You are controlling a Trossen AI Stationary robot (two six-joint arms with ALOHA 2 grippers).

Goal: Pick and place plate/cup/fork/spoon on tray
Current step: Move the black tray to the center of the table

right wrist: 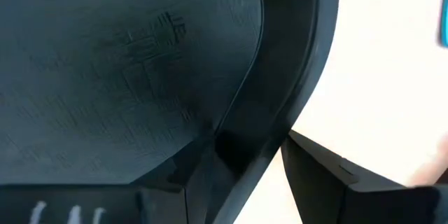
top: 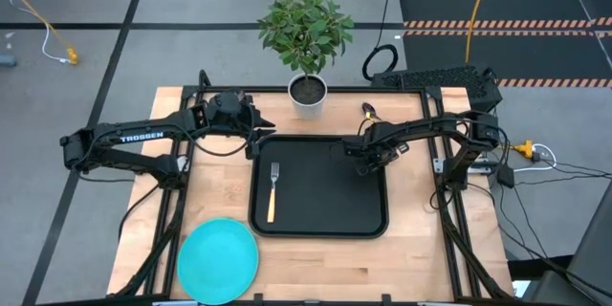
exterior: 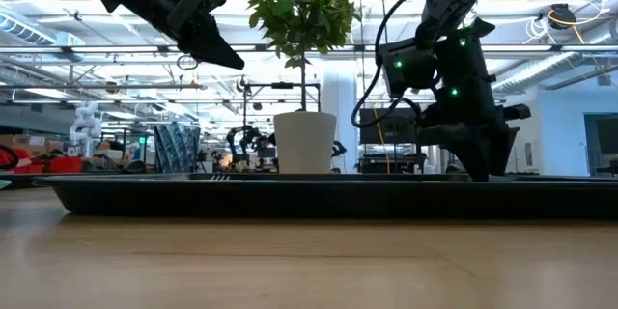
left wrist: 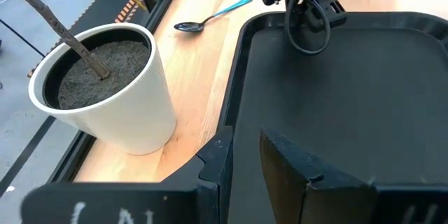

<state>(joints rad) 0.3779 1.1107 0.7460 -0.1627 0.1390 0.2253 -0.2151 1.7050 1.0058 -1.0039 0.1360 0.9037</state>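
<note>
The black tray (top: 325, 225) lies mid-table. The orange-handled fork (top: 273, 191) rests flat on its left part. The turquoise plate (top: 218, 260) lies on the table by the near left corner. The blue-handled spoon (left wrist: 210, 18) lies on the wood past the tray's far edge. My right gripper (top: 361, 161) points down, low over the tray's far right corner. It is open, with the tray's rim (right wrist: 294, 56) showing in the gap between its fingers (right wrist: 329, 175). My left gripper (left wrist: 245, 140) hovers open above the tray's far left corner. The cup is hidden.
A white pot (top: 308, 91) with a green plant stands at the far edge, close to my left gripper and the spoon. Bare wood lies right of the tray and along the near edge. A cable loop (left wrist: 308, 35) hangs from the right wrist.
</note>
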